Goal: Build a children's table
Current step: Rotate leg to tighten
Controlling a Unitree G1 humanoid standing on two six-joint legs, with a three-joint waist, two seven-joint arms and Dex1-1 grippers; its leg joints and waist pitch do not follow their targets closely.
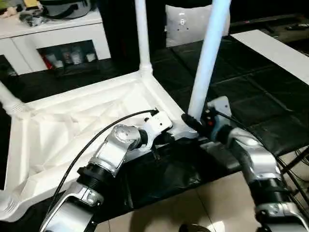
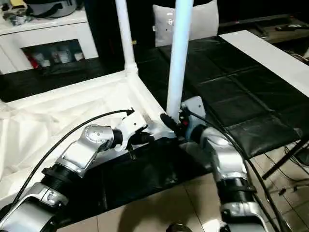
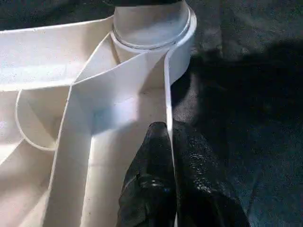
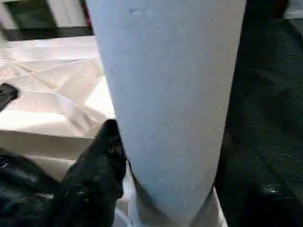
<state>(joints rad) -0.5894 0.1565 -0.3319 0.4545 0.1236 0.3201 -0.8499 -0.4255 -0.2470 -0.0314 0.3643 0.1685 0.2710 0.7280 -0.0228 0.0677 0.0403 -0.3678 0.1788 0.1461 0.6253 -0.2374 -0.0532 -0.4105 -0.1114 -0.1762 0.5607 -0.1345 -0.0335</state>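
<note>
The children's table lies upside down on black mats, its ribbed white top facing up. One leg stands in the far corner socket. A second leg stands upright in the near right corner socket. Two more legs show at the left edge. My left gripper is shut on the top's thin near rim, just short of that socket, one black finger on each side of the wall. My right gripper sits at the base of the near right leg, right above the socket.
A white cabinet stands at the back left and a white cushion behind the table. A long white board lies on the mats to the right. Tiled floor begins just below the near rim.
</note>
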